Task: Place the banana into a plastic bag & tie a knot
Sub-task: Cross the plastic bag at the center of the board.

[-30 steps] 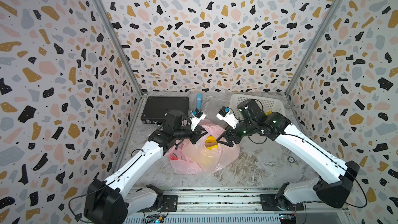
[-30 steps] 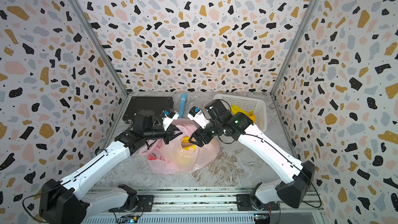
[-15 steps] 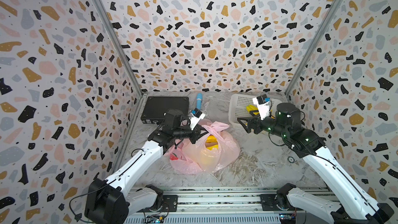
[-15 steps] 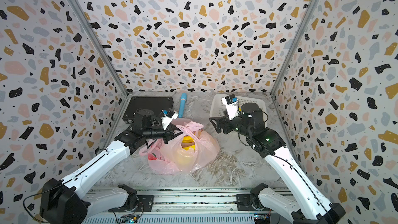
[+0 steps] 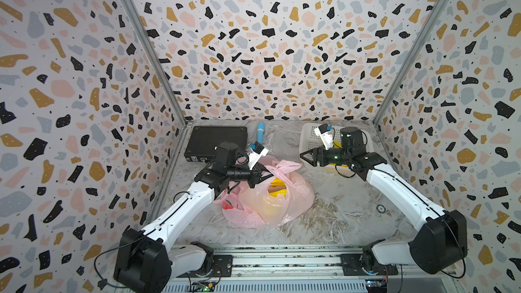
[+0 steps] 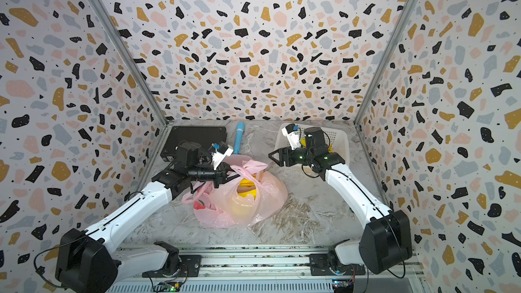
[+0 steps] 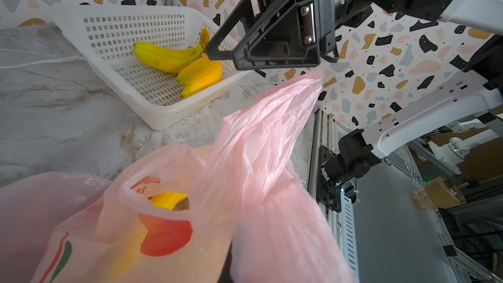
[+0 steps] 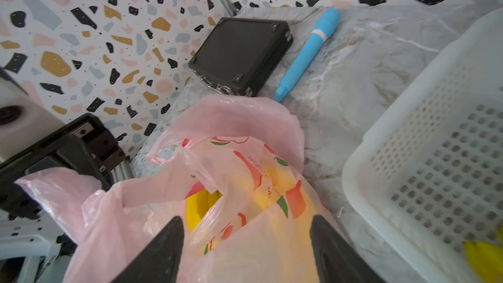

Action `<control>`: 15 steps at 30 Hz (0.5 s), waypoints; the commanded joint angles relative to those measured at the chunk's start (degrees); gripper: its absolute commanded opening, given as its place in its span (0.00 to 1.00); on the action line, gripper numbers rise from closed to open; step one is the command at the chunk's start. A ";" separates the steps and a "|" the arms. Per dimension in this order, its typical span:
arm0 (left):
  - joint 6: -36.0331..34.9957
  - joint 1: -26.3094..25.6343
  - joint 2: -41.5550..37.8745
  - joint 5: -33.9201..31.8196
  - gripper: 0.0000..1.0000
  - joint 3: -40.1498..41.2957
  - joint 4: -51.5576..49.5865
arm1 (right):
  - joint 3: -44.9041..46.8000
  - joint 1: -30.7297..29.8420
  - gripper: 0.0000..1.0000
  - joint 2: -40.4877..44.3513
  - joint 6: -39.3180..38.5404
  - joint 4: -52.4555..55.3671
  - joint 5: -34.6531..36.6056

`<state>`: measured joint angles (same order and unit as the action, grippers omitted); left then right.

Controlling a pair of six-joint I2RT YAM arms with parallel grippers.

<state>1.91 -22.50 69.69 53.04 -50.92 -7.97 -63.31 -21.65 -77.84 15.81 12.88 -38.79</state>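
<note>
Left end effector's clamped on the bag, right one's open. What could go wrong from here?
1. The right end effector faces crumpled film; it might pinch the plastic bag's body rather than the raised handle, leaving nothing to knot.
2. The mouth gapes over the banana; a hard pull by the left end effector could tip it out or tear the thin film.

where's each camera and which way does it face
Top views: high over the front rail, looking down toward the back wall; left arm, right arm and pink bag between them, in both top views.
Right wrist: on the right arm, looking down through the open right gripper at bag, black case and blue pen.
Left wrist: on the left arm, facing over the bag to the white basket of bananas; right gripper shows, own jaws unseen.
Wrist views share bag and basket.
</note>
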 commanded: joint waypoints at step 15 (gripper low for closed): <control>1.26 0.79 2.26 4.27 0.00 0.82 3.40 | 4.75 -6.73 0.65 2.23 -1.16 -8.69 -14.16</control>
<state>2.85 -22.15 71.81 56.12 -50.48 -6.70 -59.22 -27.05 -78.35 15.79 5.98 -50.39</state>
